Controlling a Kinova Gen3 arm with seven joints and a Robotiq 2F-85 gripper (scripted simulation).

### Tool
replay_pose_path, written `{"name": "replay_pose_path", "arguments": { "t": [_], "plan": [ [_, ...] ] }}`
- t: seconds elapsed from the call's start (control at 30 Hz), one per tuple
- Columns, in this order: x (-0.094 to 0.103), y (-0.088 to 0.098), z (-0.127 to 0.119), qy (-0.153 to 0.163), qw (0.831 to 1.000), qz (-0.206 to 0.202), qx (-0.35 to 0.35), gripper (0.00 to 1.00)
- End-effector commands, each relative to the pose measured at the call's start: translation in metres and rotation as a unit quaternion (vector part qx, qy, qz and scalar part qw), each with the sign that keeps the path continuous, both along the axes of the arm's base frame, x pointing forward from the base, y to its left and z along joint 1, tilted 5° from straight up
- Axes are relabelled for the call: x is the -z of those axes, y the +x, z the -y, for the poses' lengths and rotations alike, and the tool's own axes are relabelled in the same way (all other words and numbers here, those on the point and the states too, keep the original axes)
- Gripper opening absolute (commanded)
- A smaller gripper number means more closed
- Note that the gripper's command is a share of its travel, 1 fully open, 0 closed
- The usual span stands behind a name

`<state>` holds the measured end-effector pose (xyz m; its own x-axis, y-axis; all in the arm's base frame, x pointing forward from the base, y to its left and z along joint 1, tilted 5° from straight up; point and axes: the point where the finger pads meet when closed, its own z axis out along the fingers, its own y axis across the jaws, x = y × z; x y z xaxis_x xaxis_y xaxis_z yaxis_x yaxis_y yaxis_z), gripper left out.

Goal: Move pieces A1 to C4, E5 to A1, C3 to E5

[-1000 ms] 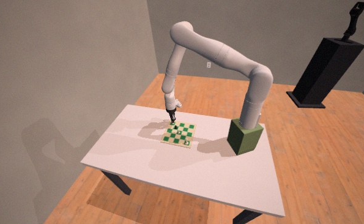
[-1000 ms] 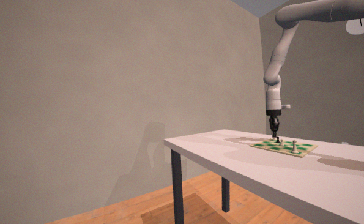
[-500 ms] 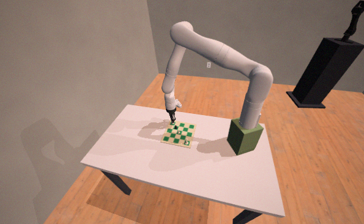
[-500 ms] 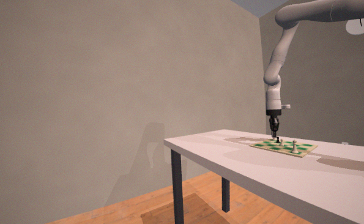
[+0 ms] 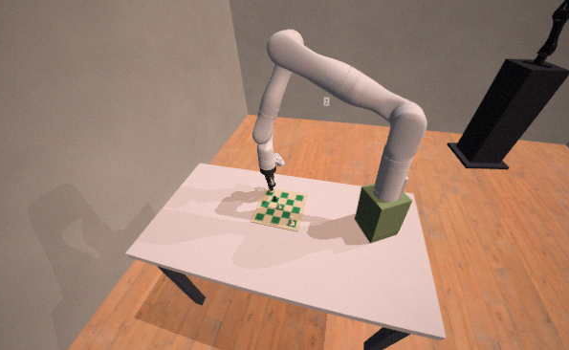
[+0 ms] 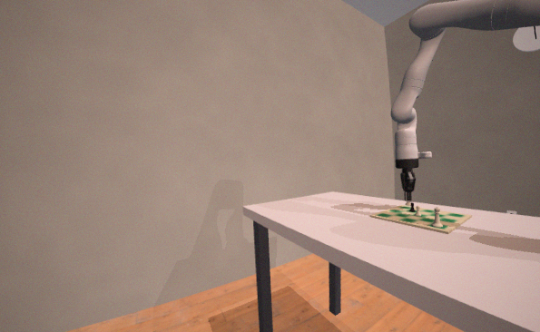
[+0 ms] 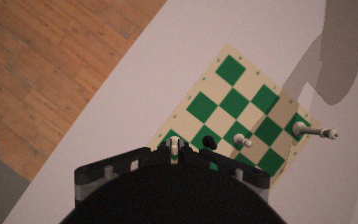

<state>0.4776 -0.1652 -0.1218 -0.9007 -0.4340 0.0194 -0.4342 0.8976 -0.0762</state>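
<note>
A green-and-cream chessboard point(image 5: 279, 209) lies on the white table. My gripper point(image 5: 271, 187) hangs straight down over the board's far left corner and is shut on a small white piece point(image 7: 174, 145). In the wrist view the piece shows only as a pale top between the fingers. I cannot tell whether its base touches the board. A black pawn point(image 7: 208, 142) stands one square away, a white pawn point(image 7: 241, 140) beyond it, and a tall white piece point(image 7: 315, 132) stands at the opposite corner. All three stand upright in the exterior view: black pawn point(image 6: 412, 208), white pawn point(image 6: 417, 210), tall piece point(image 6: 436, 218).
The arm's green base block point(image 5: 382, 212) stands on the table to the right of the board. A black pedestal point(image 5: 509, 112) stands on the wooden floor far behind. The table's far edge is near the board.
</note>
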Motion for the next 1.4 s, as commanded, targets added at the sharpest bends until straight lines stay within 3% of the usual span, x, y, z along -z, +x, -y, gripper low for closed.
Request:
{"name": "replay_pose_path", "arguments": {
  "t": [0.0, 0.1, 0.3, 0.43, 0.97, 1.17, 1.23, 1.37],
  "plan": [
    [-0.024, 0.006, 0.0, -0.002, 1.0, 0.008, 0.0, 0.0],
    [-0.031, 0.005, 0.0, -0.002, 1.0, 0.008, 0.0, 0.0],
    [-0.074, 0.004, -0.004, -0.002, 1.0, 0.008, 0.0, 0.0],
    [-0.088, 0.004, -0.005, -0.002, 1.0, 0.008, 0.0, 0.0],
    [-0.088, 0.0, -0.011, 0.0, 1.0, 0.009, 0.012, 0.0],
    [-0.082, -0.023, -0.045, 0.009, 0.996, 0.015, 0.09, 0.0],
    [-0.082, -0.023, -0.045, 0.009, 0.996, 0.015, 0.09, 0.0],
    [-0.079, -0.048, -0.072, 0.013, 0.985, 0.02, 0.169, 0.0]
  ]
}}
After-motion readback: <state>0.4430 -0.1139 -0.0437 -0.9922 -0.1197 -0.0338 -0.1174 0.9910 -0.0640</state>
